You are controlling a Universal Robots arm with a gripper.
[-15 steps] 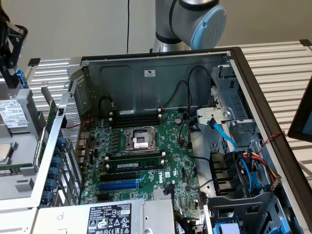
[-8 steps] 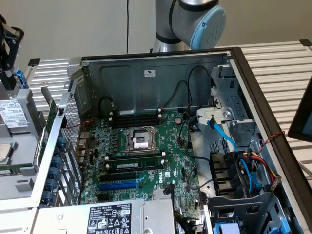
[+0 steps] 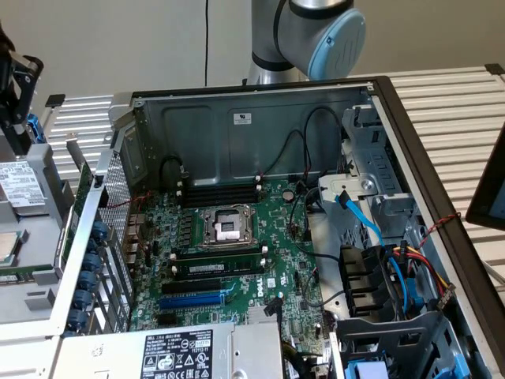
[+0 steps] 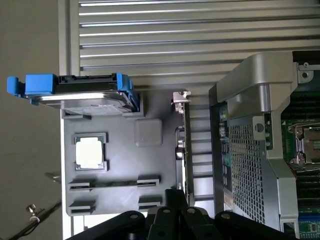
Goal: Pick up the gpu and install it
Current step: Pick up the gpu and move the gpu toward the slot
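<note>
Computer case [image 3: 237, 118]: open on the counter [image 3: 458, 103], motherboard [image 3: 276, 213] inside. Tray [image 4: 120, 165]: beside the case, on the exterior view's left; carries processor [image 4: 90, 152] and drive [image 4: 85, 90]. The gpu [image 4: 186, 160] stands edgewise along the tray's case-side rim.

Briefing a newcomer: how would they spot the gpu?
Beside the open computer case lies a grey tray. Along its side nearest the case the gpu stands on edge: a thin green card with silver bracket, unlike the flat processor and blue-railed drive.
</note>
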